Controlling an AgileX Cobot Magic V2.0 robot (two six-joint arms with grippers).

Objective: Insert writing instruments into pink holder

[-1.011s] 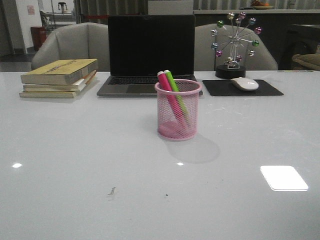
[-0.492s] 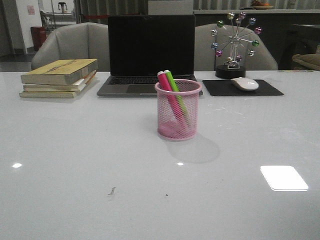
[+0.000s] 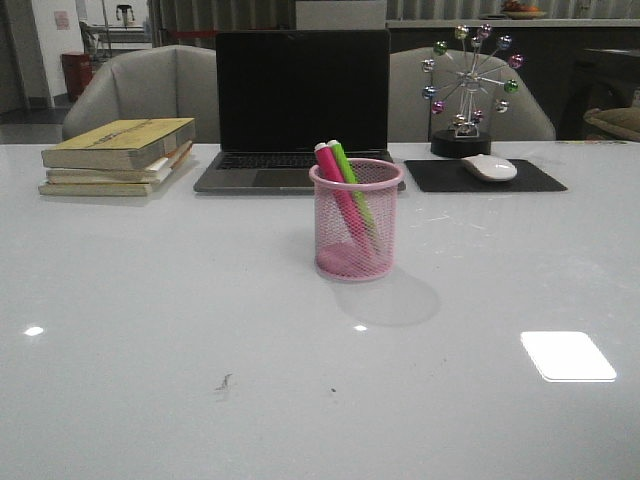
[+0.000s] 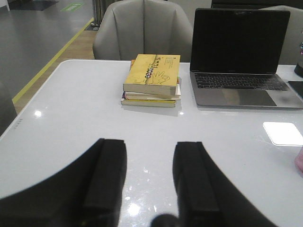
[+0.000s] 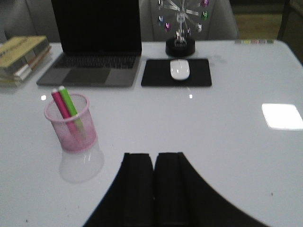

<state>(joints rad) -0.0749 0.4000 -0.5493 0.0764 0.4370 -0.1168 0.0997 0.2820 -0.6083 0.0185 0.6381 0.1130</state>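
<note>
The pink holder (image 3: pixel 357 220) stands upright at the middle of the white table, in front of the laptop. Inside it lean both writing instruments, a magenta marker (image 3: pixel 338 195) and a lime green marker (image 3: pixel 352 188), their tops poking out above the rim toward the left. The right wrist view also shows the pink holder (image 5: pixel 71 124) with the magenta marker (image 5: pixel 60 102) and the green marker (image 5: pixel 69 103). My right gripper (image 5: pixel 154 156) is shut and empty, back from the holder. My left gripper (image 4: pixel 149 144) is open over bare table, holding nothing. Neither gripper appears in the front view.
A laptop (image 3: pixel 300 110) stands behind the holder. A stack of books (image 3: pixel 118 155) lies at the back left. A mouse (image 3: pixel 489 167) on a black pad (image 3: pixel 484 176) and a ferris-wheel ornament (image 3: pixel 468 90) sit at the back right. Two chairs stand beyond the table.
</note>
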